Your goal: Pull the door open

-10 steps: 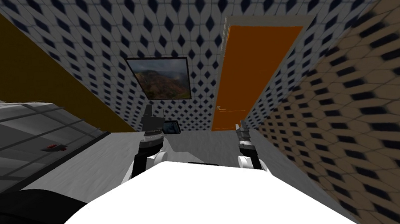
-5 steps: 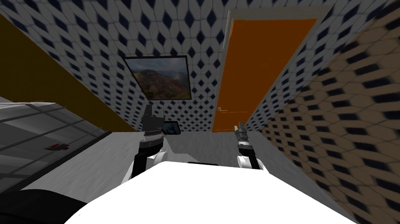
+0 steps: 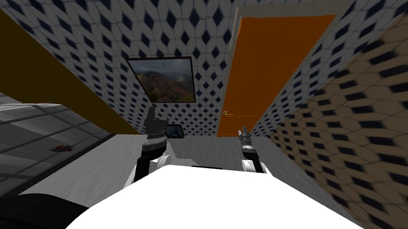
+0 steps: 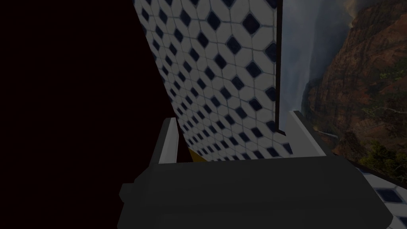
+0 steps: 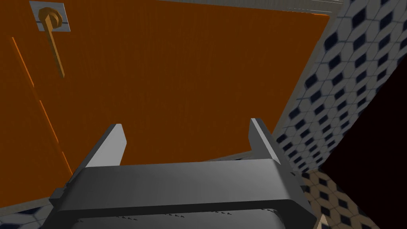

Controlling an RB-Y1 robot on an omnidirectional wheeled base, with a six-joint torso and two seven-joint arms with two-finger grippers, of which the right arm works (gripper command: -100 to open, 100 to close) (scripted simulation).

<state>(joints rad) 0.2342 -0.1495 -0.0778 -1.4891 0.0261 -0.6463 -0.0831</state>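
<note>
The flat orange door is standing ahead and to my right, set in a pale frame within the white wall tiled with dark blue diamonds; whether it is sitting fully shut in that frame I cannot tell. Its thin brass-coloured lever handle is sitting on a small grey plate close to the door edge that lies nearer the dark-framed landscape picture, and the lever is running flat along the panel away from the plate. The right arm is reaching forward and low toward the foot of the door, and the right jaws are standing apart with nothing between them. Their two light grey fingers are pointing at the bare orange panel, short of it and well apart from the handle, touching neither. The left arm is holding raised ahead on my left, pointing toward the picture, and the left jaws are likewise standing apart and gripping nothing, their fingers rising free from the dark body. A beige wall patterned with dark diamonds is running along my right side and meeting the blue-diamond wall just past the door. A plain ochre-brown wall is running along my left, and the grey floor is stretching between the walls up to the door's foot.
</note>
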